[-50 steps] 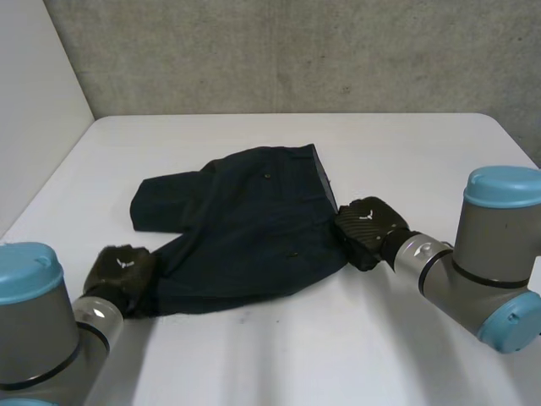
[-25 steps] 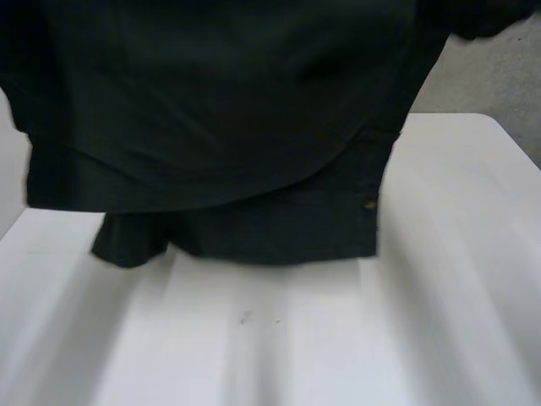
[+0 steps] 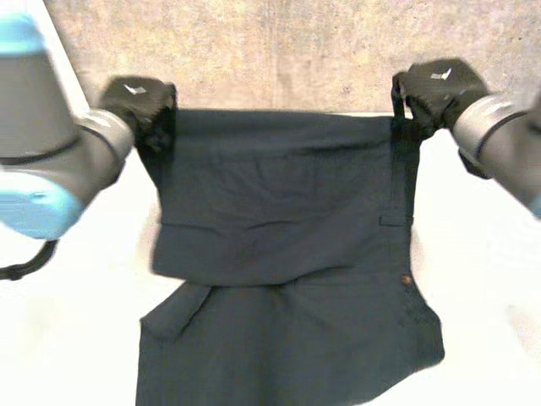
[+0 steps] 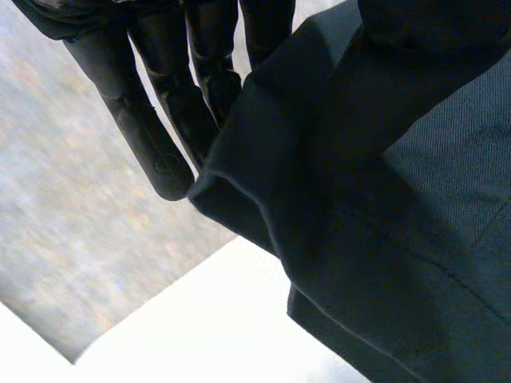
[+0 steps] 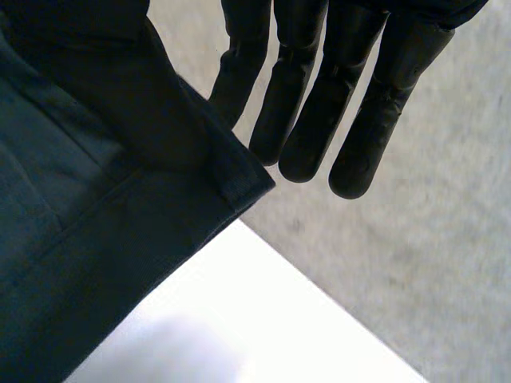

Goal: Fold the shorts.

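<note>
The dark navy shorts [image 3: 287, 254] hang spread flat between both hands in front of the white table [image 3: 494, 279], with one layer draped over another and a small button near the right seam. The left hand [image 3: 139, 101] pinches one top corner, its fingers [image 4: 160, 136] nearly straight. The right hand [image 3: 435, 89] pinches the other top corner, its fingers [image 5: 303, 120] likewise extended. Behind is a grey wall [image 3: 287, 51].

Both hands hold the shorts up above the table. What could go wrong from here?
1. The left hand and right hand each pinch only a top corner of the shorts, with nearly straight fingers; the cloth might slip out.
2. A flap low on the shorts, on the left hand's side, is turned over; laid on the table like this, it may crease.
</note>
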Controlling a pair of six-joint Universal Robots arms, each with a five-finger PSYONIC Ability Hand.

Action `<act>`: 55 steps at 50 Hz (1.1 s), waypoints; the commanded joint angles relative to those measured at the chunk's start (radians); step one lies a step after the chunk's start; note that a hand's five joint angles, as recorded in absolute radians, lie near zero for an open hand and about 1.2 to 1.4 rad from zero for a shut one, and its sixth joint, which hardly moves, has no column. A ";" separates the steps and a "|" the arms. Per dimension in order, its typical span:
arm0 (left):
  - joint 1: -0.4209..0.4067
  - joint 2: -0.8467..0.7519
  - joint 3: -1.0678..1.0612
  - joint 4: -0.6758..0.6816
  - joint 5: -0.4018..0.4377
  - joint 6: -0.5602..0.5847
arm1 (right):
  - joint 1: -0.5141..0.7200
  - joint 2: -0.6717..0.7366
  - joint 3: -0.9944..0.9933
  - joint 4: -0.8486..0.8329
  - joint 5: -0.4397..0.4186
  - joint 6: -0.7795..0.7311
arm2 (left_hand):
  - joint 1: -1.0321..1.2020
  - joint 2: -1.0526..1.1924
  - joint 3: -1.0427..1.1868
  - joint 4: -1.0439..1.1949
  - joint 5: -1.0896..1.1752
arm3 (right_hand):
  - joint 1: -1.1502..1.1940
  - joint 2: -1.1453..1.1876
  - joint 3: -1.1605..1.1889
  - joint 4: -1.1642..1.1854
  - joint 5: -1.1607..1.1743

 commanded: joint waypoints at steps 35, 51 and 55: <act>-0.187 0.383 -0.814 0.243 -0.121 -0.008 | -0.137 -0.186 0.642 -0.018 -0.267 -0.218 | -0.681 -0.766 -0.754 -0.762 -0.738 | -0.447 -0.679 -0.684 -0.693 -0.663; -0.250 0.430 -1.119 0.286 -0.032 -0.011 | -0.251 -0.151 0.872 -0.278 -0.388 -0.316 | -0.537 -0.622 -0.609 -0.618 -0.593 | -0.261 -0.493 -0.498 -0.508 -0.478; -0.242 0.395 -1.112 0.342 -0.038 -0.009 | -0.251 -0.111 0.865 -0.317 -0.387 -0.315 | -0.602 -0.687 -0.674 -0.682 -0.658 | -0.267 -0.499 -0.504 -0.514 -0.484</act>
